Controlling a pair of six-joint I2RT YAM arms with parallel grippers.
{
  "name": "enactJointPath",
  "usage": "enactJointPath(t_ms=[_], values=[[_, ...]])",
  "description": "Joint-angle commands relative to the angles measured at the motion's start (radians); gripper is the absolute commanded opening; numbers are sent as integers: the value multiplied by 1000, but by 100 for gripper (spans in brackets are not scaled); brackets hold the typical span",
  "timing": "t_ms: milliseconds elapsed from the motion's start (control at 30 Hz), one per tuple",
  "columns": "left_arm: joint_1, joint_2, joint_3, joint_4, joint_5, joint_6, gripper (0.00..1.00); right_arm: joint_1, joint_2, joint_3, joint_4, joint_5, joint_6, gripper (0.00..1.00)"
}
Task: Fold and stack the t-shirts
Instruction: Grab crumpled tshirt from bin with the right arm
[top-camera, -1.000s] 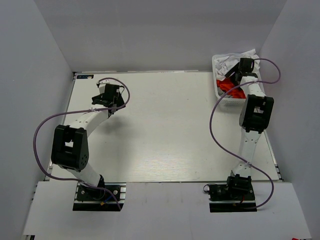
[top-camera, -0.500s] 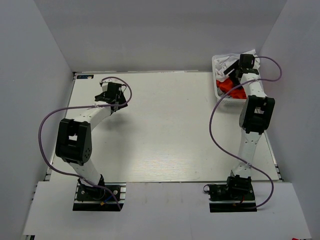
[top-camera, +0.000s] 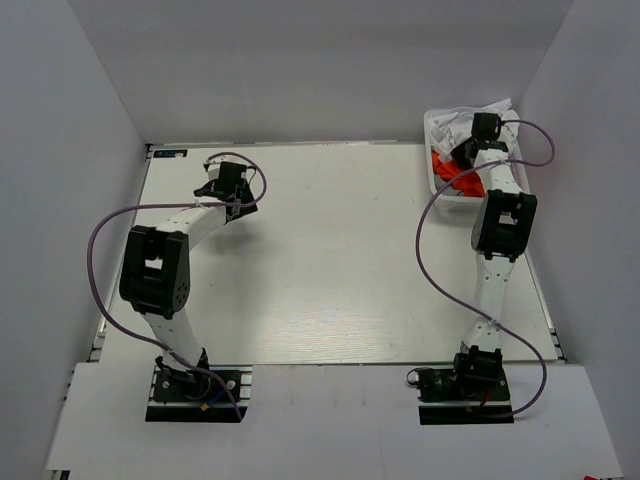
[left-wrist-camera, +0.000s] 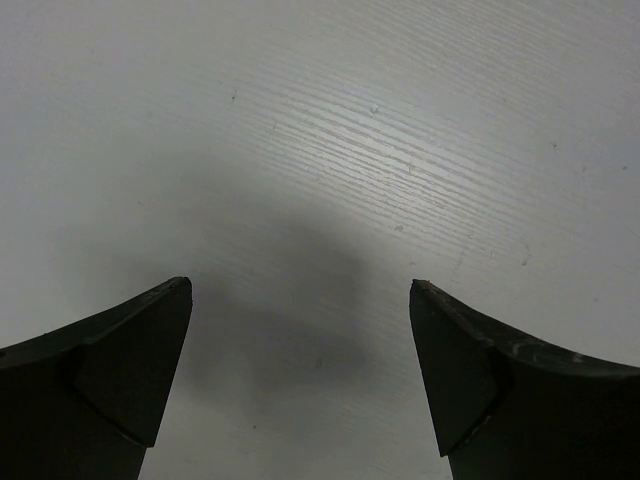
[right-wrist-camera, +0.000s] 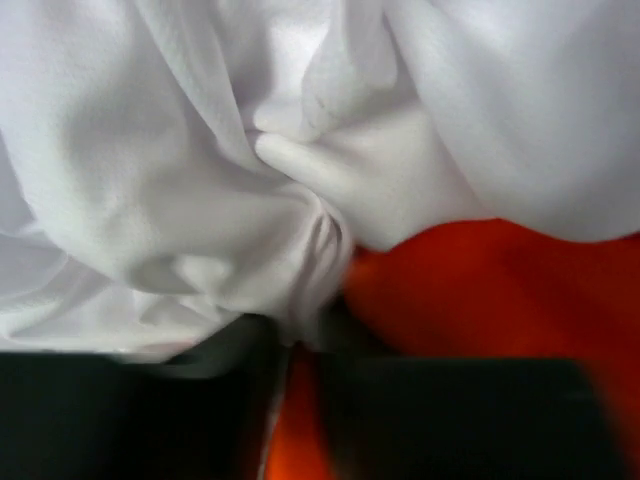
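Note:
White t-shirts (top-camera: 458, 122) and an orange-red t-shirt (top-camera: 472, 184) lie crumpled in the white basket (top-camera: 431, 128) at the table's far right corner. My right gripper (top-camera: 464, 152) reaches down into that pile. In the right wrist view, its dark fingers (right-wrist-camera: 150, 400) stand close together with a pinched fold of white t-shirt (right-wrist-camera: 200, 180) running into the narrow gap at my right gripper (right-wrist-camera: 303, 345). Orange-red cloth (right-wrist-camera: 500, 290) shows beside and below that fold. My left gripper (top-camera: 216, 182) hovers over bare table at the far left. In the left wrist view, my left gripper (left-wrist-camera: 300, 290) is open and holds nothing.
The white table (top-camera: 330, 250) spreads between the two arms. Grey walls close it in on the left, back and right. A purple cable (top-camera: 430, 230) loops from each arm. The basket sits tight against the right wall.
My right gripper has pushed a little farther into the basket and its jaws have closed in on the white cloth. The left arm has swung slightly away from its base, gripper still open.

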Motion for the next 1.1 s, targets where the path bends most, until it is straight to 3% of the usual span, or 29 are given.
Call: enactJointPath(t_ms=[0, 33, 333, 667, 1067], values=[[4, -4, 40, -19, -2, 7, 100, 11, 12, -10, 40, -6, 19, 13], [4, -4, 40, -19, -2, 7, 100, 9, -7, -27, 39, -3, 24, 0], [-7, -63, 20, 1, 18, -2, 100, 21, -240, -93, 80, 19, -172, 0], [-7, -241, -89, 53, 56, -2, 100, 31, -495, -126, 82, 62, -344, 0], [-7, -363, -135, 101, 119, 7, 100, 26, -576, 61, 211, 75, -451, 0]])
